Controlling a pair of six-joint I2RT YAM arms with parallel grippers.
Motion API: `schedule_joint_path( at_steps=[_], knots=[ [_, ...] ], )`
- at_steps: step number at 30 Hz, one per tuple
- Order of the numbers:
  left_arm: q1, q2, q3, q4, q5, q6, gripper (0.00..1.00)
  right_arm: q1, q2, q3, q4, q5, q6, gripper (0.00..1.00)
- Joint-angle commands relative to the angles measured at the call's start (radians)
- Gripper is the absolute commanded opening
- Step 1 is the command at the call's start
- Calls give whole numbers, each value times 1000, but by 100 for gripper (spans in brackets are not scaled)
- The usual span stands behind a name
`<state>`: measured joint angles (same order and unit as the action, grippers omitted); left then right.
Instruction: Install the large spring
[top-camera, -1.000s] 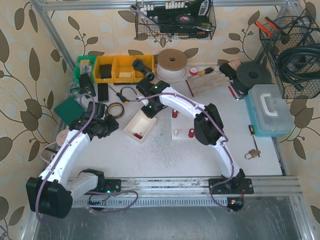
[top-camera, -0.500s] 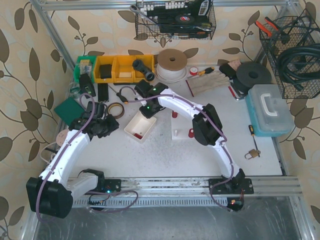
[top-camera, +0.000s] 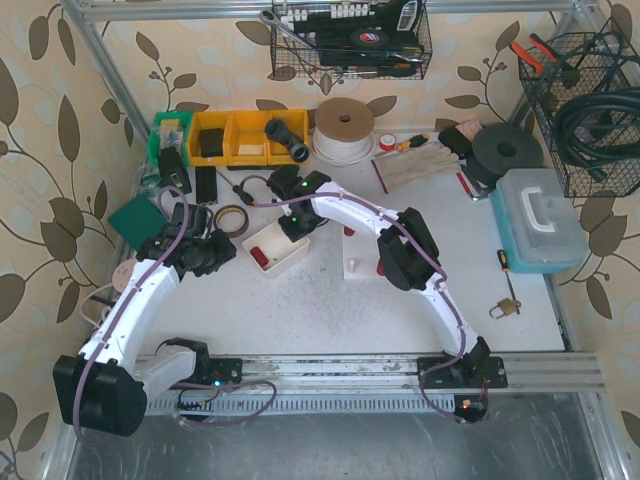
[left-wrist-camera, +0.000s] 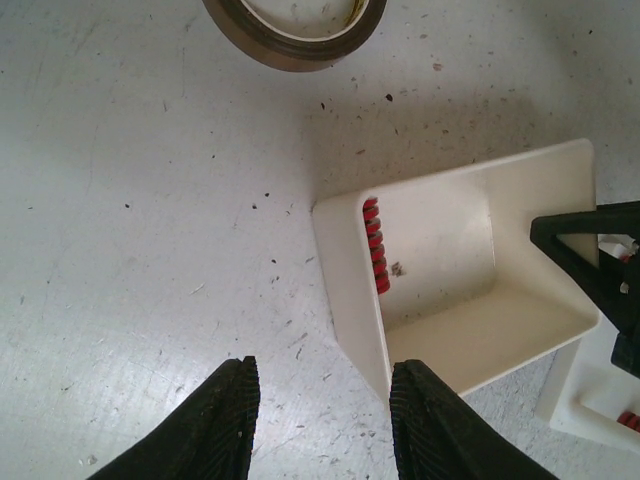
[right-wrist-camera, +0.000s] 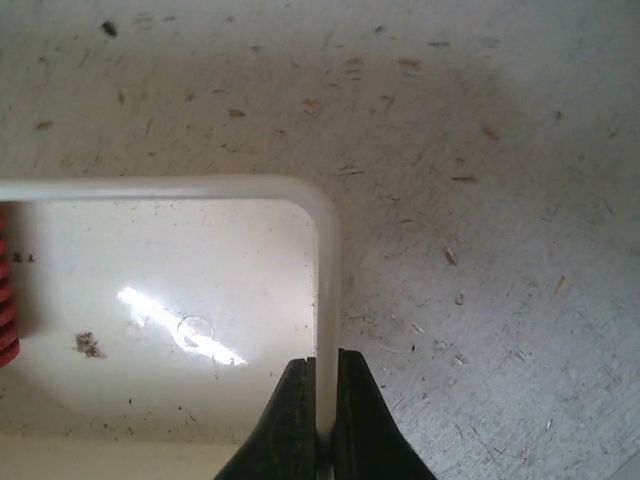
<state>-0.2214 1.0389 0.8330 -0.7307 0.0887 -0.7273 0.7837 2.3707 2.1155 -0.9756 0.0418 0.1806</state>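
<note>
One red spring (left-wrist-camera: 376, 245) lies in the tray (left-wrist-camera: 350, 290) — not yet installed; right tool (right-wrist-camera: 322, 385) clamps tray wall, left tool (left-wrist-camera: 322, 370) spread, empty.

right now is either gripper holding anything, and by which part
The right gripper is shut on the small white plastic tray, pinching its thin side wall just below a rounded corner. The left gripper is open and holds nothing.

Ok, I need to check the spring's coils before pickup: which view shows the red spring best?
The left wrist view: the red spring shows its coils clearly, lying against a wall inside the white tray. The right wrist view catches only its edge at the frame border; the top view shows the whole spring, but small.
</note>
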Motion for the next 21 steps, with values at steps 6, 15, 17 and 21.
schedule_joint_path(
  at_steps=[6,15,17,21],
  knots=[
    [10,-2,42,-3,24,27,42,5,-108,-157,22,197,301,0],
    [10,41,94,11,80,18,42,13,-178,-379,135,182,608,0],
    [10,50,104,13,100,18,42,14,-181,-392,139,184,634,0],
    [10,71,117,1,113,17,42,14,-206,-415,159,183,668,2]
  ],
)
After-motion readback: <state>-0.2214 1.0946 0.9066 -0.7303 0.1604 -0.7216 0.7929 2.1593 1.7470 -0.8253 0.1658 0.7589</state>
